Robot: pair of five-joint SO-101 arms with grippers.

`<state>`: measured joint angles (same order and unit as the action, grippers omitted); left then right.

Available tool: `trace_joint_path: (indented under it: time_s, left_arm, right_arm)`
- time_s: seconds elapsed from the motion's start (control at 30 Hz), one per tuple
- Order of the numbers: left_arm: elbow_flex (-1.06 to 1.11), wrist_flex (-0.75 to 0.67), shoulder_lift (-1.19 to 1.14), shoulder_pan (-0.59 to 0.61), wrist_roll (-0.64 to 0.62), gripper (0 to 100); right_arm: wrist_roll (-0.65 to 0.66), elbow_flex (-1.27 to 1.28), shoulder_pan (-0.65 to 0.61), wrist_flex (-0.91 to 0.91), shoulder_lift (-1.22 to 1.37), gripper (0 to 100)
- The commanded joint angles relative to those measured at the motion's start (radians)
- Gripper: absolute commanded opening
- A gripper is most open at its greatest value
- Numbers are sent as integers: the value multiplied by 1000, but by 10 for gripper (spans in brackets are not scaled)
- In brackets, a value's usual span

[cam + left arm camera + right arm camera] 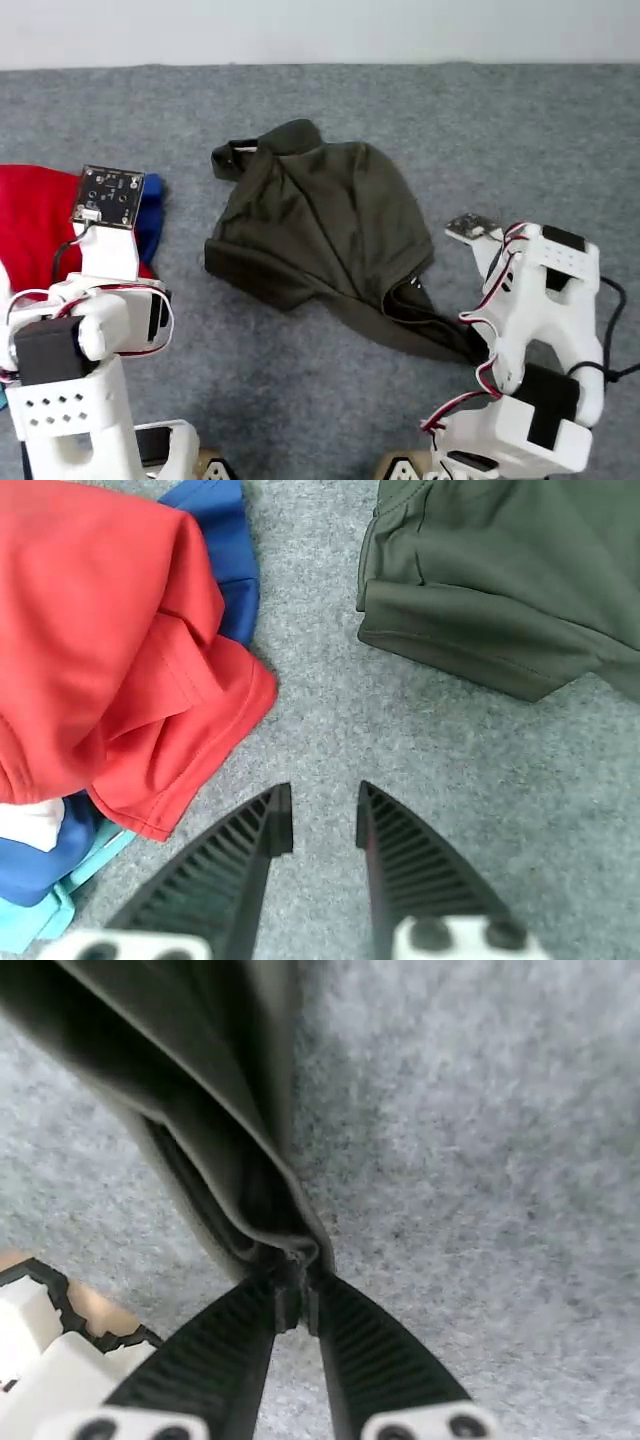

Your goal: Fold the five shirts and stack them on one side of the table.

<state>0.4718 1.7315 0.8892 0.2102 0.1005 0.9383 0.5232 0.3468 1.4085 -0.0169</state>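
Note:
A dark olive shirt (320, 215) lies crumpled mid-table on the grey felt. My right gripper (300, 1295) is shut on a bunched edge of the olive shirt (200, 1090), at its near right corner beside the right arm (530, 300). My left gripper (322, 820) hovers open over bare felt, with nothing between its fingers. It sits between a red shirt (110, 650) and a sleeve of the olive shirt (500, 580). The left arm (100, 290) stands over the red shirt (35, 225) at the table's left edge.
Under the red shirt lie a blue shirt (225, 540), a white piece (30, 825) and a light blue one (40, 920), heaped at the left side. The blue shirt (150, 215) peeks out beside the left arm. Grey felt (480, 130) covers the table.

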Motion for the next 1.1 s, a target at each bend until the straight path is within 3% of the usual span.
trace_joint_path:
  time_s: [0.0,0.17,0.4,0.73,1.07]
  left_arm:
    - [-5,-9,12,-6,6,111]
    - [-5,-8,12,-2,6,109]
    - [-5,-8,12,-2,5,108]
    - [-5,-8,8,0,6,108]
    - [-5,-8,12,77,9,107]
  right_arm:
    - [5,-6,18,31,-51,93]
    - [-23,-60,16,157,-50,230]
    - [-72,-126,-35,271,-50,247]
    - [-210,-9,-205,67,-41,246]
    - [-238,40,-208,-21,-39,244]
